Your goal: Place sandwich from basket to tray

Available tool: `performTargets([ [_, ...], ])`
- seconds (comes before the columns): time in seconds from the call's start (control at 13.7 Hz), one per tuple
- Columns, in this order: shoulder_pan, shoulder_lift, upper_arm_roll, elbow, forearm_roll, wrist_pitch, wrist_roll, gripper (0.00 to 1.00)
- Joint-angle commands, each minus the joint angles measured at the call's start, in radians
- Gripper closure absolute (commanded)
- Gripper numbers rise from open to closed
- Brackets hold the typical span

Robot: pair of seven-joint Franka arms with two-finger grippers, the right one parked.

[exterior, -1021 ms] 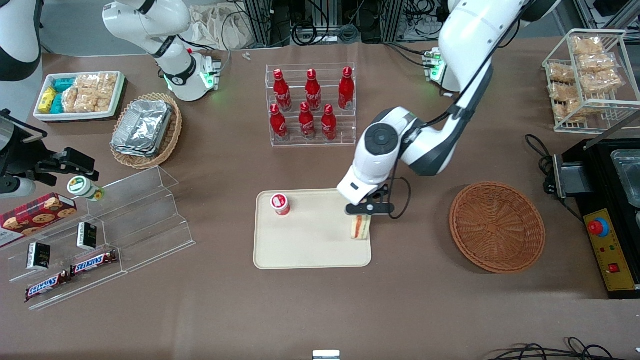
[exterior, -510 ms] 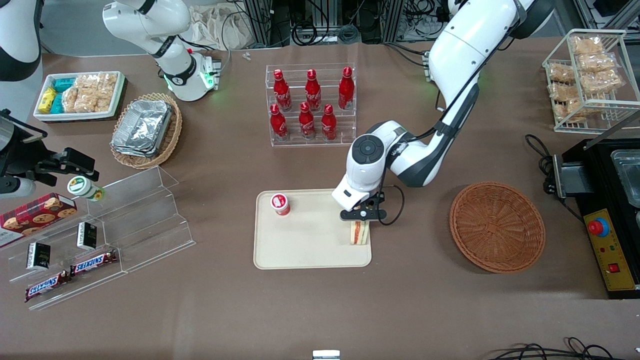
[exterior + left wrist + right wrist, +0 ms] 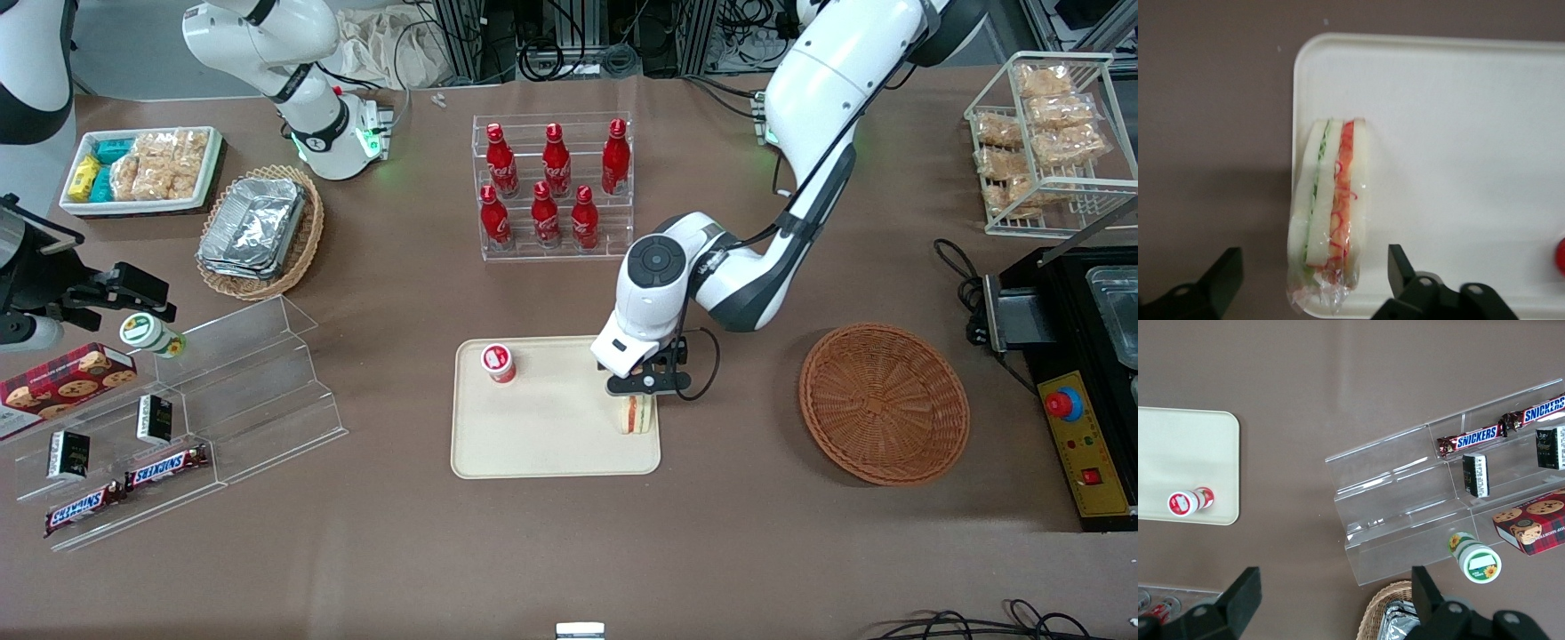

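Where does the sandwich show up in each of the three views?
Front view: the sandwich lies on the tray, at its edge nearest the basket, under the gripper.
Left wrist view: sandwich between the open fingers.
Right wrist view: not in it.
Shared landmark: the tray.

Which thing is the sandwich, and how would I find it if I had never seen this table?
Find the flat cream tray in the middle of the table, nearer the front camera than the red bottles. The sandwich sits at the tray's edge nearest the round brown basket, under the open gripper. Unlike the small red-and-white cup also on the tray, it is white bread with orange-red and green filling.
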State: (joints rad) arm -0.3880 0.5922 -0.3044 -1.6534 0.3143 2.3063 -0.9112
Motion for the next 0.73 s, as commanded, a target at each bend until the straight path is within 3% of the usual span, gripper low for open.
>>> performTargets([
  [0.0, 0.036, -0.153, 0.005, -0.006, 0.008, -0.187, -0.009, 0.00],
  [0.07, 0.075, -0.190, -0.001, -0.006, -0.001, -0.232, 0.026, 0.00],
  [0.44, 0.208, -0.382, 0.007, 0.055, -0.226, -0.591, 0.440, 0.00],
  [0.66, 0.331, -0.469, 0.008, 0.077, -0.302, -0.720, 0.612, 0.00],
])
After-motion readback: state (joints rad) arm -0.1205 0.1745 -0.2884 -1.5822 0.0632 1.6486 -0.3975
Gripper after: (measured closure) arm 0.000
